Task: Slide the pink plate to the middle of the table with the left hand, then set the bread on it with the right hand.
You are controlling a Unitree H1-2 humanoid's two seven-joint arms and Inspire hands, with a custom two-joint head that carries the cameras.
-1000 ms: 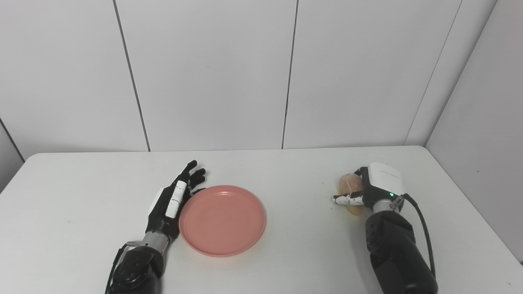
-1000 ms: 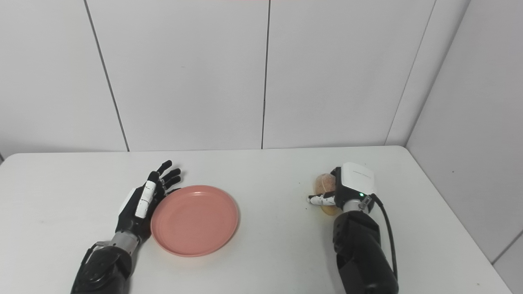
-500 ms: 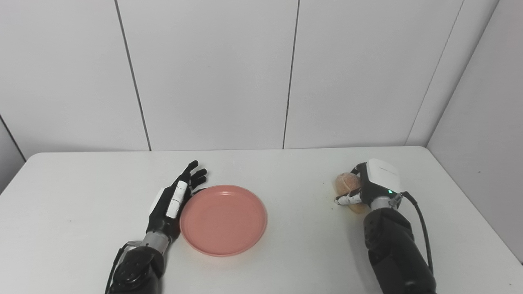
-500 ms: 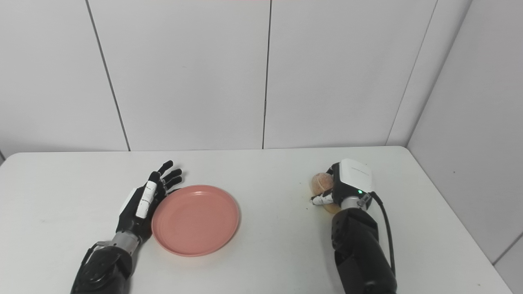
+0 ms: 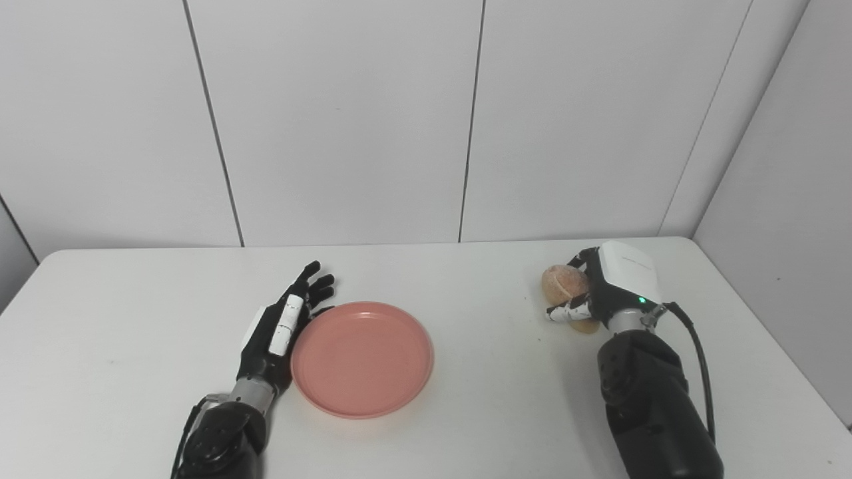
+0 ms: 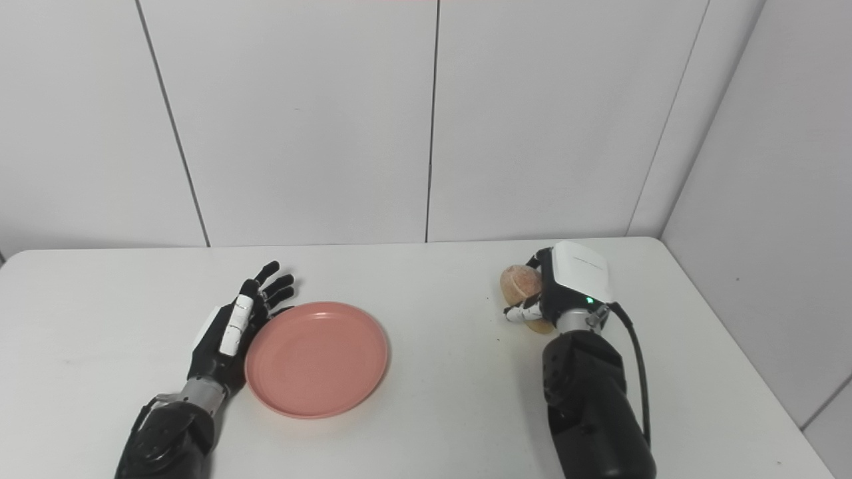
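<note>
Tan round bread (image 5: 564, 282) (split top) clasped in right hand (image 5: 602, 296) fingers; left hand (image 5: 279, 326) open w/ spread fingers.

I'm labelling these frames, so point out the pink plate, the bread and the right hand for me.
pink plate (image 5: 363, 359), left eye view, bare middle of the dish.
bread (image 5: 563, 282), left eye view, rounded top left of the fingers.
right hand (image 6: 566, 289), right eye view, back of the hand.

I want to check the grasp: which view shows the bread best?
The left eye view: more of the bread shows beyond the right hand. The right eye view shows it equally clasped, slightly more covered.
</note>
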